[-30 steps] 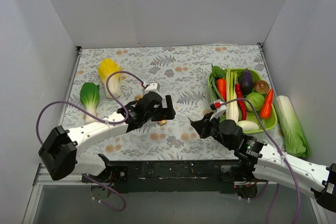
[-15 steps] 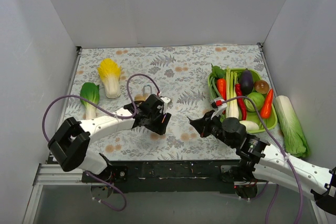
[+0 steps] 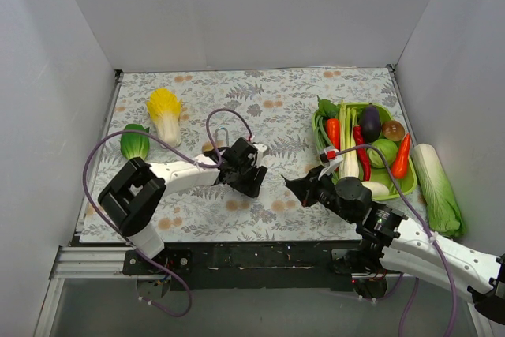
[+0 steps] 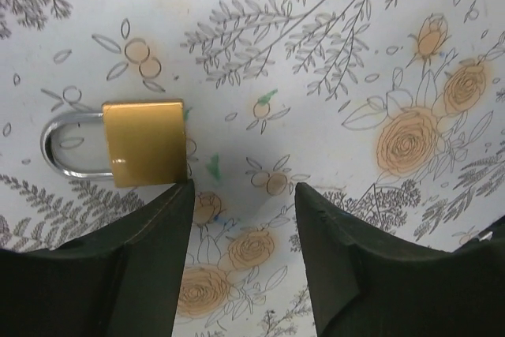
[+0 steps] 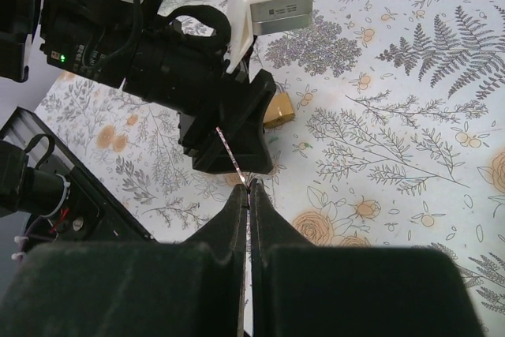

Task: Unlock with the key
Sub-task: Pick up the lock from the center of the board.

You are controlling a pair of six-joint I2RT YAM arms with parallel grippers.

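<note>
A brass padlock (image 4: 146,144) lies flat on the flowered cloth, its steel shackle (image 4: 59,144) pointing left in the left wrist view. My left gripper (image 4: 245,187) (image 3: 248,177) points down beside it, open, nothing between the jaws. Its left fingertip (image 4: 183,192) stands at the lock's lower right corner. From the right wrist view, part of the padlock (image 5: 278,108) peeks out behind the left gripper (image 5: 229,144). My right gripper (image 5: 248,189) (image 3: 290,187) is shut on the key (image 5: 229,151). The key's thin blade sticks out toward the left gripper.
A green tray (image 3: 406,187) of vegetables stands at the right, with a long cabbage (image 3: 438,187) beside it. A yellow cabbage (image 3: 164,112) and a bok choy (image 3: 136,141) lie at the left. A metal loop (image 3: 221,133) shows behind the left arm. Grey walls surround the table.
The left arm folded in and its gripper turned down over the cloth near the padlock, jaws narrowing from wide open. The right gripper stayed shut on the key and barely shifted.
</note>
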